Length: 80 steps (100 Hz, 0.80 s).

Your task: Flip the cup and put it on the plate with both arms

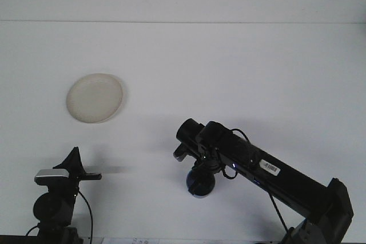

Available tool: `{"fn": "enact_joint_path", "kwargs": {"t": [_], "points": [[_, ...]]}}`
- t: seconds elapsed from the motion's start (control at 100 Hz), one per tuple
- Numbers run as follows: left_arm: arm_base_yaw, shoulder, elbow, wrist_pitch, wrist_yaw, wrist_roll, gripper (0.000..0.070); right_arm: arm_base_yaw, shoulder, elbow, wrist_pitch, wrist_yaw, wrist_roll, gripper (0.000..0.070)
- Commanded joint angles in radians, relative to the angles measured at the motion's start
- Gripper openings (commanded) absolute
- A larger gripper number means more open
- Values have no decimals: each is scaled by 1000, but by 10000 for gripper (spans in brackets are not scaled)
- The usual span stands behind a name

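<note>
A blue cup [201, 186] is low over the white table at the centre front, partly hidden by my right gripper [199, 180], which reaches down onto it from above and is shut on it. Whether the cup touches the table I cannot tell. The right arm stretches in from the lower right corner. A round cream plate [94, 97] lies empty at the left, well apart from the cup. My left gripper [76, 167] stays at the bottom left, below the plate, holding nothing.
The white table [229, 72] runs back to a pale wall. The right arm's long black forearm [274, 172] crosses the front right area. The left arm's base and cable sit at the bottom left edge.
</note>
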Motion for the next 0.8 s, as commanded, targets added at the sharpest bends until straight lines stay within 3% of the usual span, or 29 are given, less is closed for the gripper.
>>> {"fn": "enact_joint_path", "kwargs": {"t": [0.0,0.23,0.52,0.64,0.79], "points": [[-1,-2,-19,15,-3,-6,14,11,18,27,4,1,-10,377],[-1,-2,-19,15,-3,-6,14,4,-77,32,27,40,-30,377],[-1,-2,-19,15,-3,-6,14,-6,-435,5,255,68,-3,377],[-1,-2,-19,14,-3,-6,14,-1,-619,-108,386,98,-3,377],[-1,-2,-19,15,-3,-6,14,2,-875,-369,593,135,-3,377]]}}
